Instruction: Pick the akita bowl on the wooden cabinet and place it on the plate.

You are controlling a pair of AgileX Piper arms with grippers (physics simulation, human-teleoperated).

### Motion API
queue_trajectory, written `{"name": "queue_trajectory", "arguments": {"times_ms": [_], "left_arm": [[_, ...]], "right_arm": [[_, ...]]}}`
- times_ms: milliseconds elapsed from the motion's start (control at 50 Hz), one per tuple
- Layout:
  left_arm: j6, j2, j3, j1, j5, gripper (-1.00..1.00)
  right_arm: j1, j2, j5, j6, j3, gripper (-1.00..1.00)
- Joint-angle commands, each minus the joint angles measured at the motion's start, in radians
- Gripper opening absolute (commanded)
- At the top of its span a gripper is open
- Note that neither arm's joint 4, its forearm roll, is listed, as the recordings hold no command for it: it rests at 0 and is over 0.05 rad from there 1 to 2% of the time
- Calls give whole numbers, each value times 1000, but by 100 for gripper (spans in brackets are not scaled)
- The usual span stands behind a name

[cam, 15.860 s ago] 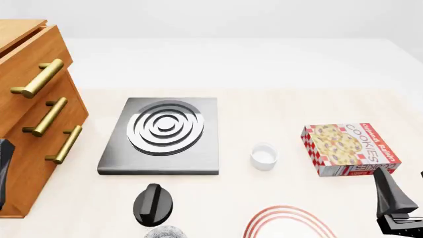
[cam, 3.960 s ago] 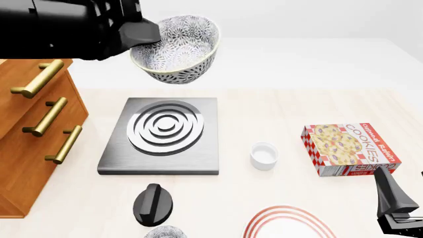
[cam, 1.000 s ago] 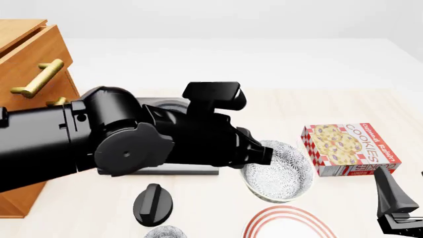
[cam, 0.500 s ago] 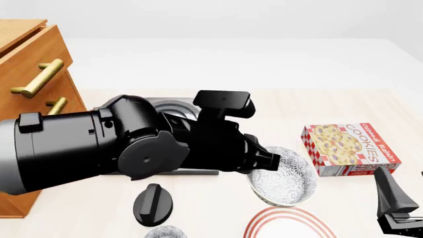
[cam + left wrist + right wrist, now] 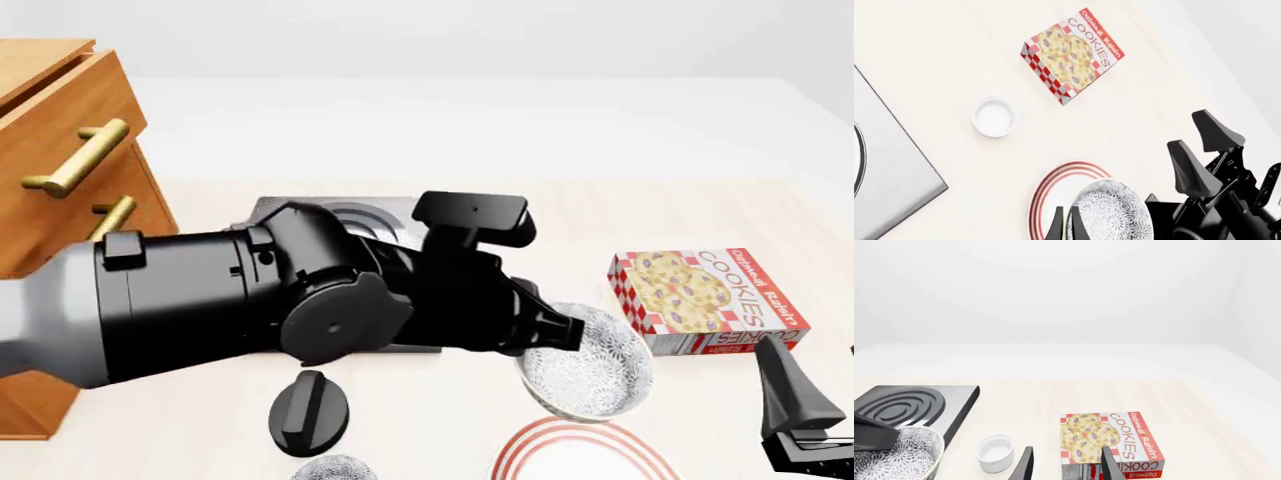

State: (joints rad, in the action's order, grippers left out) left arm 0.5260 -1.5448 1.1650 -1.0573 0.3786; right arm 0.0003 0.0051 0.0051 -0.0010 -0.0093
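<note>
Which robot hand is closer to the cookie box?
Right. The right hand sits open, just in front of the cookie box. The left hand is farther off, holding the akita bowl over the plate.

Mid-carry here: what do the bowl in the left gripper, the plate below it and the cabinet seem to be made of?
The akita bowl looks like glazed ceramic: a fine black-and-white pattern on a smooth, thin wall. The plate looks like the same sort of ware, glossy white with thin red rings, though plastic cannot be ruled out. The wooden cabinet reads as orange-brown varnished wood with visible grain and brass-like bar handles. The left gripper holds the bowl's rim.
</note>
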Motion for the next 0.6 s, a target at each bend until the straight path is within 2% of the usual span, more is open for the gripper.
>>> {"name": "queue_trajectory", "arguments": {"times_ms": [20, 600], "left_arm": [[0, -23, 3, 1, -21, -100], [17, -108, 5, -15, -71, -100]], "right_arm": [[0, 0, 0, 0, 0, 100], [0, 0, 0, 0, 0, 100]]}}
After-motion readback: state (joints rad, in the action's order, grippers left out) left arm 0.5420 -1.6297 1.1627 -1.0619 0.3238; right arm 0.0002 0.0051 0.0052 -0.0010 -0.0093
